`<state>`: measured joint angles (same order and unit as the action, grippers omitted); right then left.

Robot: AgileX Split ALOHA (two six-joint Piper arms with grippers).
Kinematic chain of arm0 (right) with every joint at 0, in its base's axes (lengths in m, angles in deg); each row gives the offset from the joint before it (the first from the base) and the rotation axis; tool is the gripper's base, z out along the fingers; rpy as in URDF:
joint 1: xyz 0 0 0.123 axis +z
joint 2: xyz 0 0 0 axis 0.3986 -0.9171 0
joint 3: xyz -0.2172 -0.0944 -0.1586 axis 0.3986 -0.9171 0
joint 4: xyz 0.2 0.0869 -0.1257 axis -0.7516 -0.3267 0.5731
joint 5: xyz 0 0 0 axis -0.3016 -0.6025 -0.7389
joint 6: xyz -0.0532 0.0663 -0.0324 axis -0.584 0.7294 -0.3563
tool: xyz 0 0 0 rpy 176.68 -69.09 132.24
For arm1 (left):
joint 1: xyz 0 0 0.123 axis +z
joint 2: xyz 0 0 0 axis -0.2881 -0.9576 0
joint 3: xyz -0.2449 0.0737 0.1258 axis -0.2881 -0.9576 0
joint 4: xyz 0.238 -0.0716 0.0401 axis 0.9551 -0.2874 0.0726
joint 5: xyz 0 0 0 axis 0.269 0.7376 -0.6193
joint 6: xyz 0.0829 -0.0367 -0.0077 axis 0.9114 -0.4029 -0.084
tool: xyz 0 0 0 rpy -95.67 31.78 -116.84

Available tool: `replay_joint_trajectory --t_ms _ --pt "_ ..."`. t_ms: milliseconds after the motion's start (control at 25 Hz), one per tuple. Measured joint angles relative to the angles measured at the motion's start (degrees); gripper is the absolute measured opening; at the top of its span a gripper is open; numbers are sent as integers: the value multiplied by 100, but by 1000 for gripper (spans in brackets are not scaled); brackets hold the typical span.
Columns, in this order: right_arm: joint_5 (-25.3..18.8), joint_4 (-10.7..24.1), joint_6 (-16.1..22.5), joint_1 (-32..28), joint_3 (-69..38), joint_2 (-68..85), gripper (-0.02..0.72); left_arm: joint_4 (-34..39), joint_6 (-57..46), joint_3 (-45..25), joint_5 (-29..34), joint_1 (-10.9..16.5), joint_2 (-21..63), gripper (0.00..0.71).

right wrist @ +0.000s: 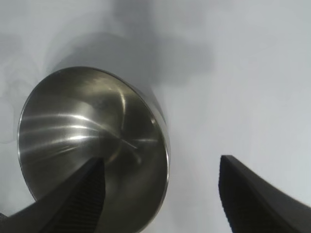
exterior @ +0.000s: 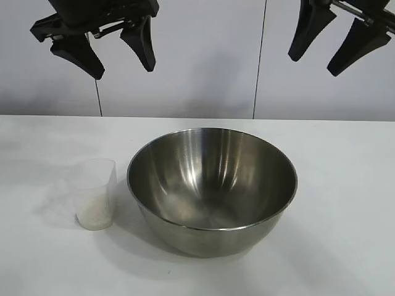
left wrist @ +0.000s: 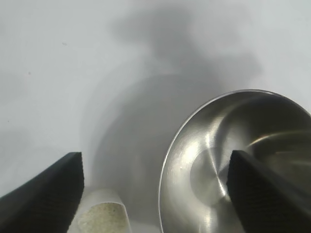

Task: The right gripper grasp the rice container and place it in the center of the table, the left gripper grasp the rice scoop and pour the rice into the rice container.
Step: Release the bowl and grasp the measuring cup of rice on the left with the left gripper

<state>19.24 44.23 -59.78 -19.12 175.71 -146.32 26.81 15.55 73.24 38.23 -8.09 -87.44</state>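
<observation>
Bowl (exterior: pixel 212 188) already mid-table, empty inside. Scoop (exterior: pixel 97 194) just left of bowl, upright, rice (exterior: pixel 95 214) at its bottom, untouched. Left gripper (exterior: pixel 112 54) spread and empty, high above scoop; right gripper (exterior: pixel 338 40) spread and empty, high above bowl's right. Grasping and pouring yet to come.

**Three cameras, one shared bowl**

The outside camera faces the arms from the near edge of the worktop (exterior: pixel 345 160), looking slightly down, with a wall behind. Each wrist camera looks steeply down between its own hand's fingers, close above the surface. All three take in the steel bowl (exterior: pixel 212 188); outside and left wrist views share the plastic cup (exterior: pixel 97 196).
</observation>
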Motion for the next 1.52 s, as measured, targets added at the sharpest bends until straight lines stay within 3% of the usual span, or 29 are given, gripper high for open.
replay_joint_trajectory --t_ms 200,360,520,680,840,1000,1160,1280,1520 --pt "0 8 6 0 -259 -6 464 28 0 -11 -253 0 77 587" --pt "0 14 6 0 -259 -6 464 804 0 -108 -652 0 637 587" --pt "0 14 13 0 -259 -6 464 1320 -42 -1122 -1380 0 1615 587" --pt "0 20 13 0 -259 -6 464 1330 -414 -3173 -3489 0 2657 567" --pt "0 20 13 0 -259 -6 464 1336 -524 -5513 -6390 0 3207 559" --pt "0 20 13 0 -259 -6 464 1336 -297 -7169 -9021 0 2930 556" --pt "0 20 17 0 -259 -6 464 1341 264 -8055 -10895 0 2188 503" --pt "0 20 17 0 -259 -6 464 1329 412 -8347 -11384 0 1540 465" --pt "0 20 17 0 -259 -6 464 1157 747 -8396 -11446 0 427 454"
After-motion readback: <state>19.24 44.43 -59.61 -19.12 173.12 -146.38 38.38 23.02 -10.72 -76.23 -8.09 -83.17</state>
